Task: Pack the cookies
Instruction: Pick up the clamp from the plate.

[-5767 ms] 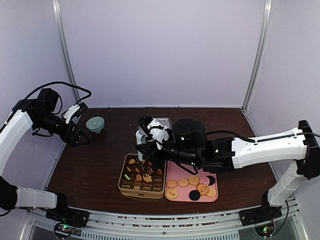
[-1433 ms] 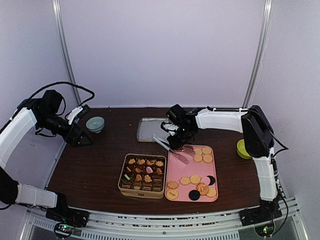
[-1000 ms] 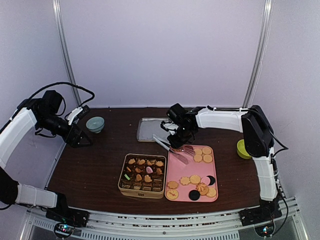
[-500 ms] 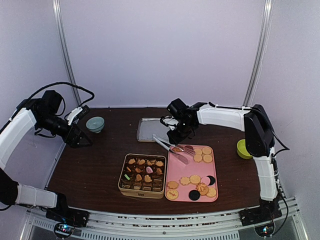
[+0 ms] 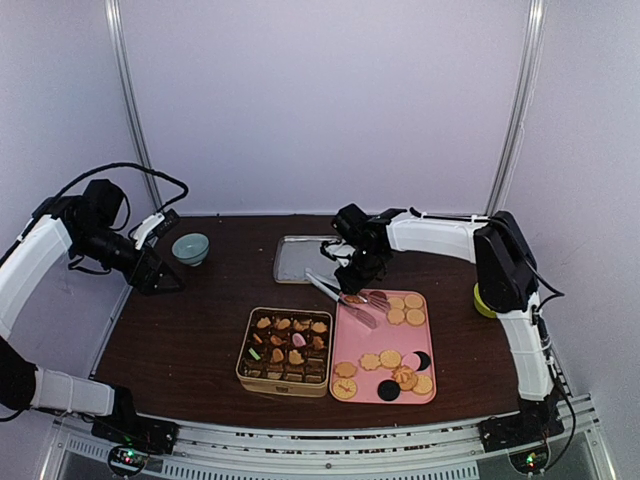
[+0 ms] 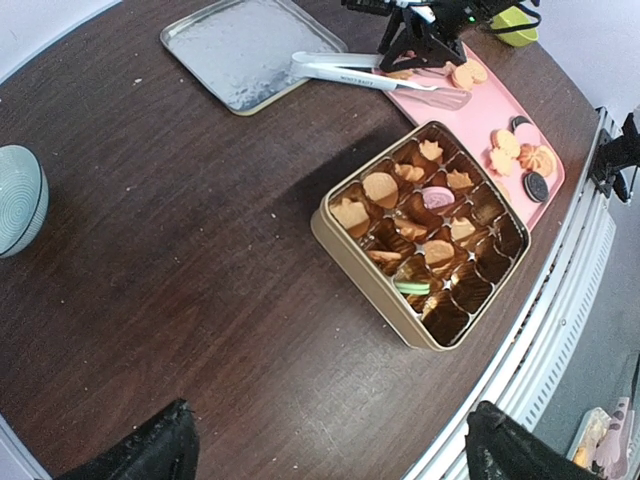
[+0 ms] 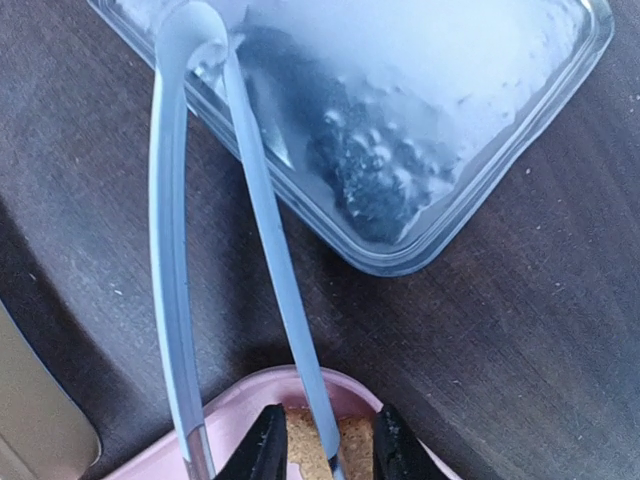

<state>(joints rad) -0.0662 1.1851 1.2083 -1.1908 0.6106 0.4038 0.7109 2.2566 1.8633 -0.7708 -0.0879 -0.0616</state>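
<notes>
Tongs (image 6: 370, 78) bear print, too small to read.

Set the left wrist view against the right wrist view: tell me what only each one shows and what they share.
Only the left wrist view: the teal bowl, the green cup and the cookies packed in the gold tin's compartments. Only the right wrist view: a close look at one tan cookie between the right gripper's parted fingertips, on the pink tray. Both: the metal tongs, the silver tray, the pink tray and the dark table.
</notes>
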